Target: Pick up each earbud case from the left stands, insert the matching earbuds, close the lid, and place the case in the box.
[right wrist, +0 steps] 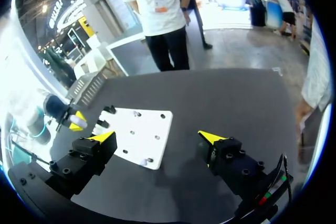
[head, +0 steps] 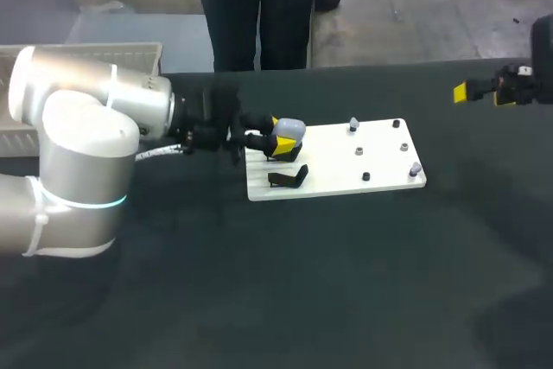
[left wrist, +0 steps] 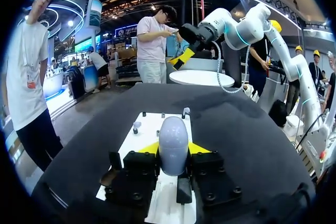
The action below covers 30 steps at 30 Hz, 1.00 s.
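Head view: the left gripper [head: 278,134] is clamped on the pale grey, egg-shaped plastic earbud case [head: 290,129], at the left end of the flat white board [head: 337,181].
In the left wrist view both yellow tips press the case from two sides. Whether it sits on its stand or is already lifted, I cannot tell. The second black angled stand [head: 288,179] just beside it carries nothing. The right gripper [head: 482,92] hangs with its fingers wide apart and empty, well apart from the board. I judge that the step in hand is picking up the last case. The next move calls for lifting it straight off the stand and opening the lid, so the right gripper can bring a small grey earbud [head: 353,123] from its peg.
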Available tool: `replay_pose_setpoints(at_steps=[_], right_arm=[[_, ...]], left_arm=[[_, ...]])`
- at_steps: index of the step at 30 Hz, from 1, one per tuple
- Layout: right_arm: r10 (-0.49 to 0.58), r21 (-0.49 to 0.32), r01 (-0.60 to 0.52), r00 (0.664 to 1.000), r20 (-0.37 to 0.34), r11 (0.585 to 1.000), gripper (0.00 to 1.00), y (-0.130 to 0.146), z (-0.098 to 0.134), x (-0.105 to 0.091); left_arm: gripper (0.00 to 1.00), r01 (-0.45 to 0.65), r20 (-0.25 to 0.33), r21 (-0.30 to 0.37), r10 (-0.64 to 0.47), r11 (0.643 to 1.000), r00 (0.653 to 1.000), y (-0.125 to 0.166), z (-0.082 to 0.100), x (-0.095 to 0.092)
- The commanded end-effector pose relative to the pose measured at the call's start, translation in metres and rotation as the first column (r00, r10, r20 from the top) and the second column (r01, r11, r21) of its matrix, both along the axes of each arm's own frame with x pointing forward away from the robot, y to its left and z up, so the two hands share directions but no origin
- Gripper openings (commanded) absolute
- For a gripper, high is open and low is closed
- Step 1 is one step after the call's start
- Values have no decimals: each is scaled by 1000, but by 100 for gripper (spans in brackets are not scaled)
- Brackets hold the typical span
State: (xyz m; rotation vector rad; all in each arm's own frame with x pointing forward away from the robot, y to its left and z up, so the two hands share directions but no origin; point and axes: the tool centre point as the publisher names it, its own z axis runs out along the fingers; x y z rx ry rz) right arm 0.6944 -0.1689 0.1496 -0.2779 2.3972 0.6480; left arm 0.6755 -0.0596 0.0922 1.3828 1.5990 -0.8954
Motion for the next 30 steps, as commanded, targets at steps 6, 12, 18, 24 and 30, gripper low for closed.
replay_pose_setpoints(at_steps=[6, 12, 18, 24, 30], right_arm=[[93, -19, -93, 995, -39, 995, 100, 56, -11, 3], [180, -28, -182, 982, -62, 983, 100, 90, -17, 0], [250, -16, -252, 965, -73, 968, 100, 116, -23, -7], [290, 11, -290, 953, -87, 957, 100, 137, -31, -11], [305, 16, -305, 947, -95, 952, 100, 149, -34, -9]], left_arm=[[0, -10, 19, 11, 10, 1000, 1000, -29, 16, 19], [0, 20, 23, 17, -21, 1000, 1000, -51, 17, 32], [0, 25, 40, 44, -27, 999, 999, -67, 13, 41], [0, 53, 23, 42, -54, 998, 998, -75, 9, 41], [0, 77, 29, 38, -78, 996, 997, -78, 10, 33]])
